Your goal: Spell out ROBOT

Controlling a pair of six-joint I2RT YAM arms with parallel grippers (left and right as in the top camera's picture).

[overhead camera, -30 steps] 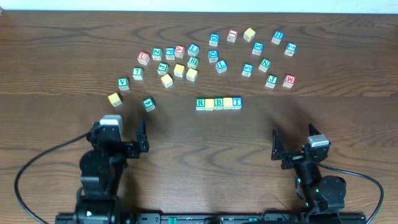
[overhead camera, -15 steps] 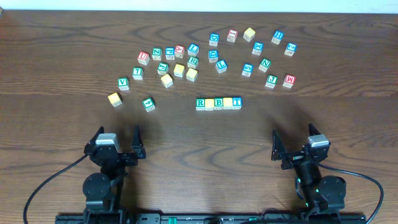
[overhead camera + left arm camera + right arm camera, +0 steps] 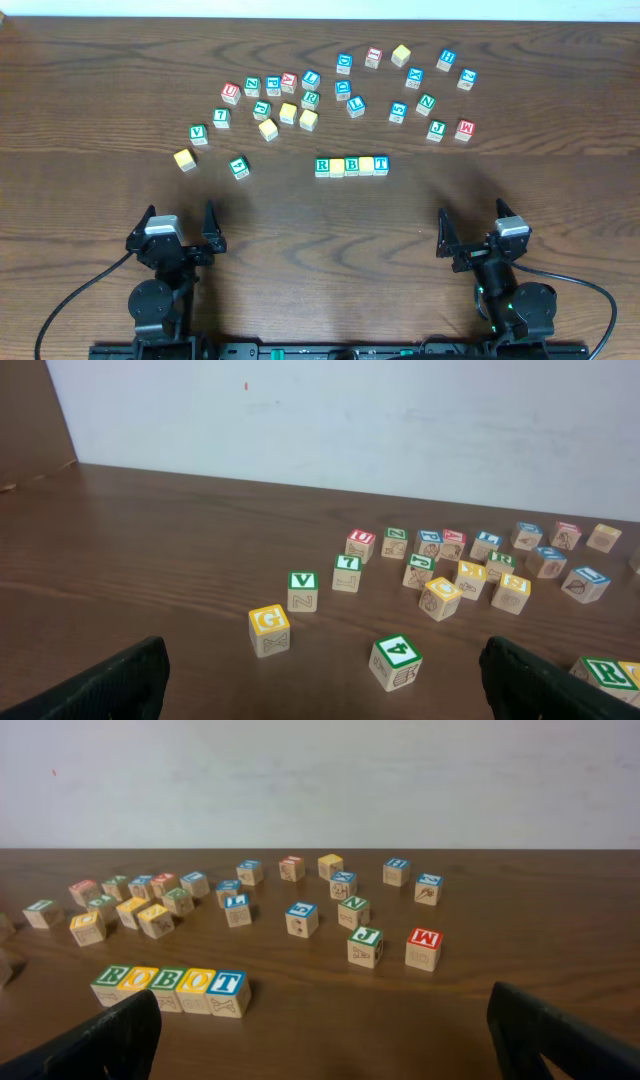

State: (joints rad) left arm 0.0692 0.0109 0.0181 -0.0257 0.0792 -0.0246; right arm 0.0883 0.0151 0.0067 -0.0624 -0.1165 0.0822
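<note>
A row of letter blocks (image 3: 351, 166) stands at the table's middle; in the right wrist view the row (image 3: 170, 989) reads R, O, B, O, T, blocks touching side by side. My left gripper (image 3: 177, 227) is open and empty at the near left, its fingers wide apart (image 3: 320, 680). My right gripper (image 3: 470, 228) is open and empty at the near right (image 3: 330, 1030). Both sit well short of the row.
Several loose blocks lie scattered across the far half. A yellow G block (image 3: 269, 630), a green 4 block (image 3: 396, 661) and a green V block (image 3: 303, 591) lie nearest the left gripper. A green J block (image 3: 365, 946) and a red M block (image 3: 423, 948) lie right of the row.
My left arm has drawn back toward the near edge and lowered, away from the green 4 block. The right arm and the row have not moved.
</note>
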